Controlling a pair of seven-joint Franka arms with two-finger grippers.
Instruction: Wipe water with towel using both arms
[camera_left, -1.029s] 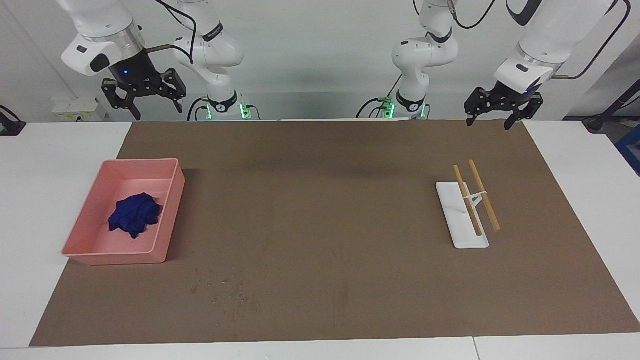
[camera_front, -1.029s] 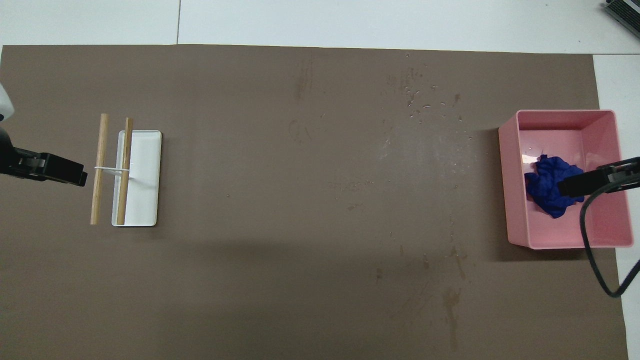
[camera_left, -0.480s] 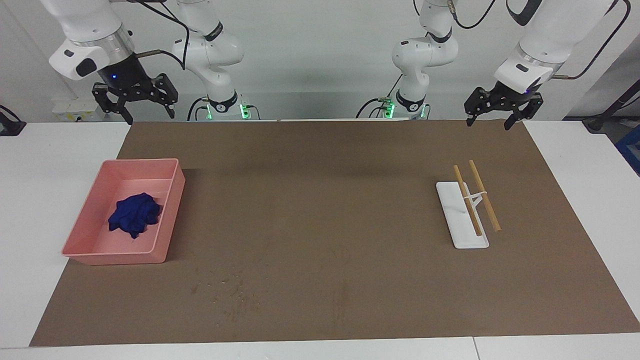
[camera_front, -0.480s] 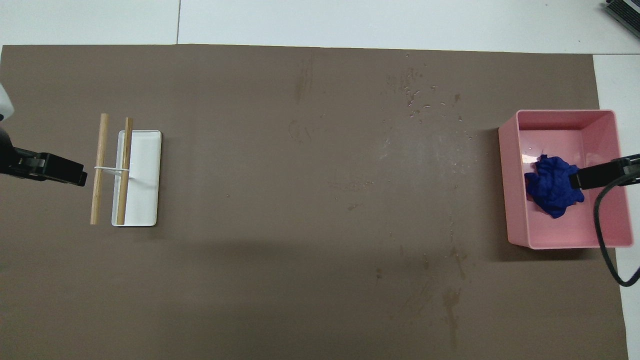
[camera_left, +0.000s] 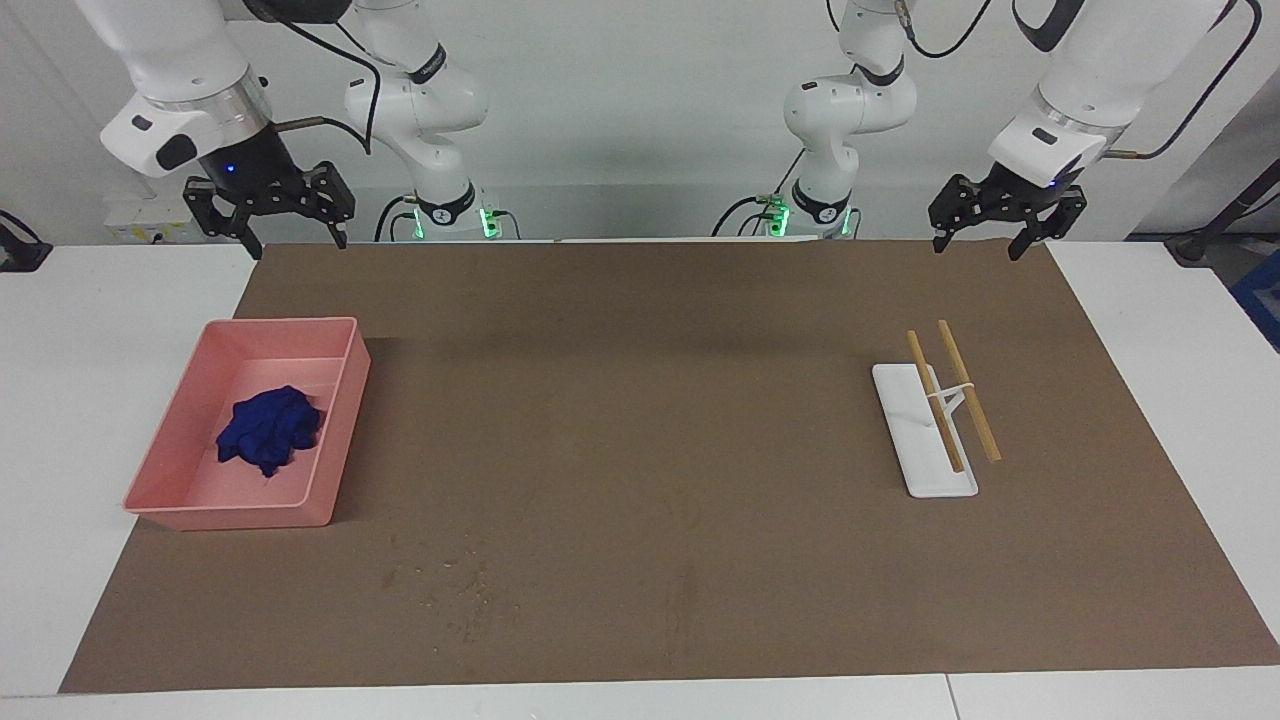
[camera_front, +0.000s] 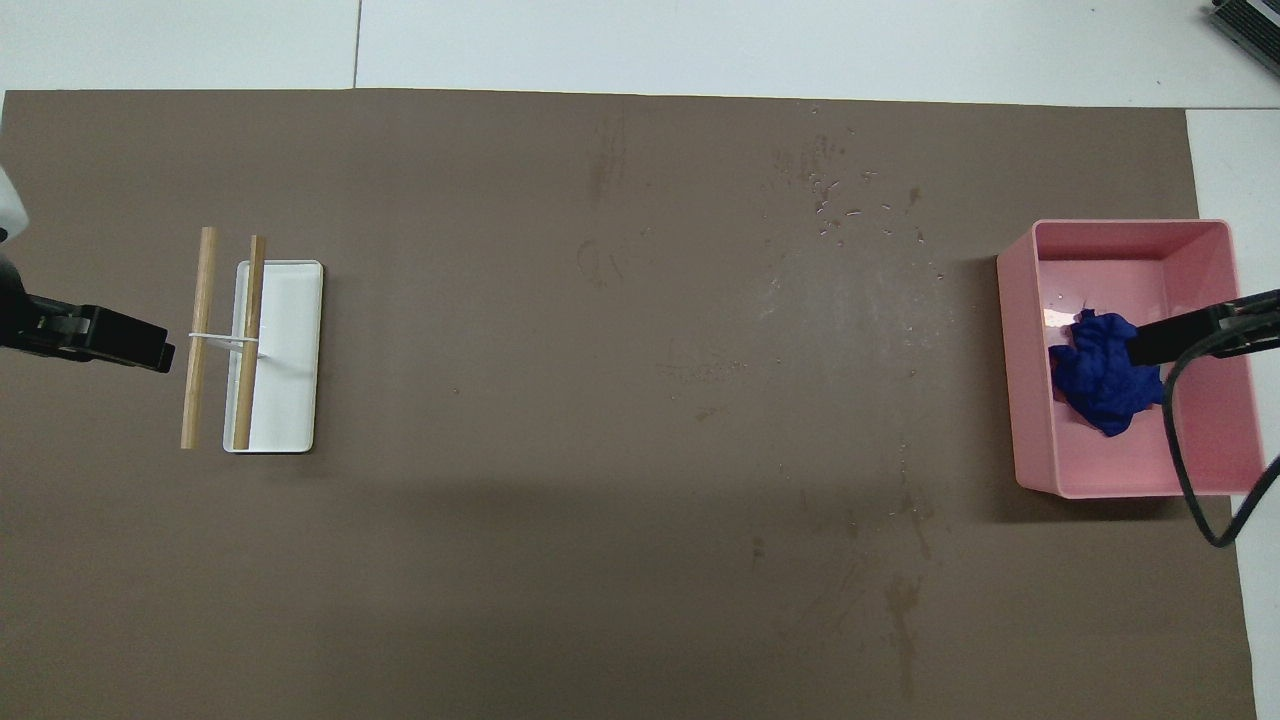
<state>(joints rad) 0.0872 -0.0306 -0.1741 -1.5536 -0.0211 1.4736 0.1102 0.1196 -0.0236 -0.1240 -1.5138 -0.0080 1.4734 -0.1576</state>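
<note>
Moved: right gripper (camera_left: 268, 218) has shifted slightly away from its base, jaws spread, empty.
Left gripper (camera_left: 992, 225): unchanged, raised, open, empty.
Surface: brown mat (camera_left: 640, 450) on white table (camera_left: 100, 300).
Towel (camera_left: 268, 430): in pink tray (camera_left: 345, 420).

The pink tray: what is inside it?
Inside the pink tray lies only the towel, a crumpled dark blue wad on the tray floor. The rest of the floor shows bare. Whatever may be under the wad is covered and cannot be seen.
</note>
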